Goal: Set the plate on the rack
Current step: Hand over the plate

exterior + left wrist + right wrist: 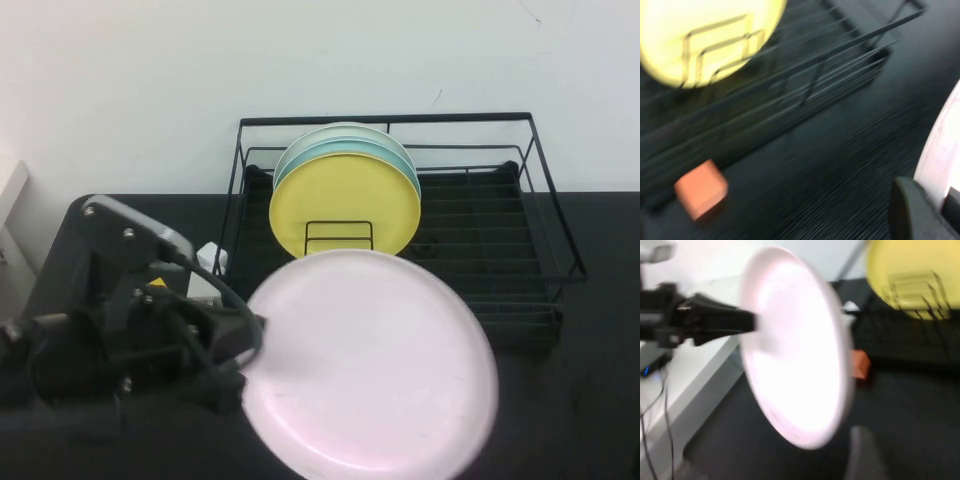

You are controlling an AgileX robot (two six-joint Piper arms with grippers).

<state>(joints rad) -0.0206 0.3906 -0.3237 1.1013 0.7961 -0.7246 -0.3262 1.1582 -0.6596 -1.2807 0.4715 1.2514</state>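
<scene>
Left hand (pixel 245 345), lower left of frame, pinches round pale pink matte plate (pixel 370 365) by its rim, apparently lifted before black wire rack (pixel 540 215) | right hand unseen | advice: tilt plate upright, slot ahead of yellow plate (pixel 345 205).

Pale pink plate (pixel 370 365) held before black rack (pixel 500 240).

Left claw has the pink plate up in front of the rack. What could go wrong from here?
The left claw grips the plate only at its rim, so it could tilt or slip out. The yellow plate already stands at the front of the rack, so a direct approach may strike it. The right claw is out of view.
</scene>
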